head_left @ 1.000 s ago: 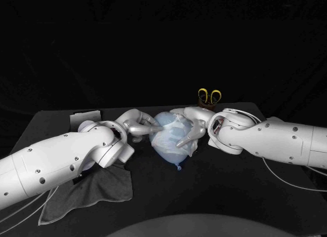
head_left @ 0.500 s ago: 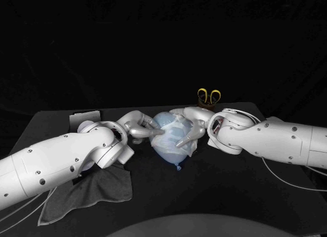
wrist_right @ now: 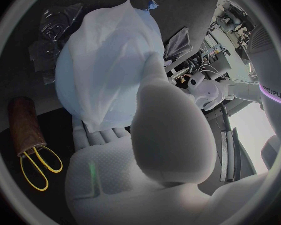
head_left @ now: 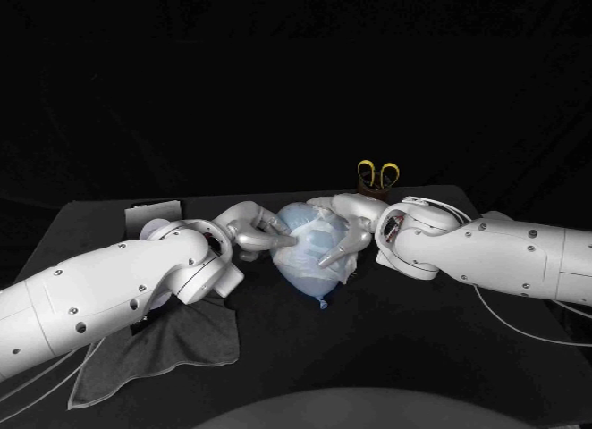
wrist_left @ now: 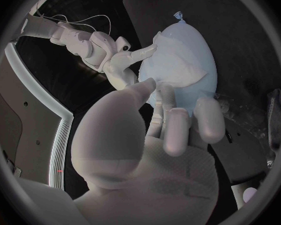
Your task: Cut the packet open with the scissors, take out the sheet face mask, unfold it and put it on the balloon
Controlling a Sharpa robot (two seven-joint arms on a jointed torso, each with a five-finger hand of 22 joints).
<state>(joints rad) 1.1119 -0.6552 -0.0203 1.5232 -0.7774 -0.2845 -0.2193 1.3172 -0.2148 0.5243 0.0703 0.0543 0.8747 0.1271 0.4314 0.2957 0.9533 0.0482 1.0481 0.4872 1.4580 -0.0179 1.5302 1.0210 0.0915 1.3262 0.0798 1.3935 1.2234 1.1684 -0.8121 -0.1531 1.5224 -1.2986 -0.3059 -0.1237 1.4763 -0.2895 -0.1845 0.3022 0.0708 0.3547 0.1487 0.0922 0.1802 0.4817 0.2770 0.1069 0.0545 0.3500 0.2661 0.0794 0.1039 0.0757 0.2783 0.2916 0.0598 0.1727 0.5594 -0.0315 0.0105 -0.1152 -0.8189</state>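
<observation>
Balloon (head_left: pixel 309 271) wore the mask (head_left: pixel 312 223); my right hand (head_left: pixel 354 234) held it in spread fingers (head_left: pixel 342 254), my left hand (head_left: pixel 251 231) pressed it with curled fingers.

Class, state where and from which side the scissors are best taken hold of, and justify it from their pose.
The scissors are probably best gripped by their yellow handle loops, from above: they stand handles-up in the brown holder, blades hidden inside, leaving the loops free.

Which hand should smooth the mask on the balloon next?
Probably the left hand: its fingers already reach the mask, while the right hand holds the balloon.
</observation>
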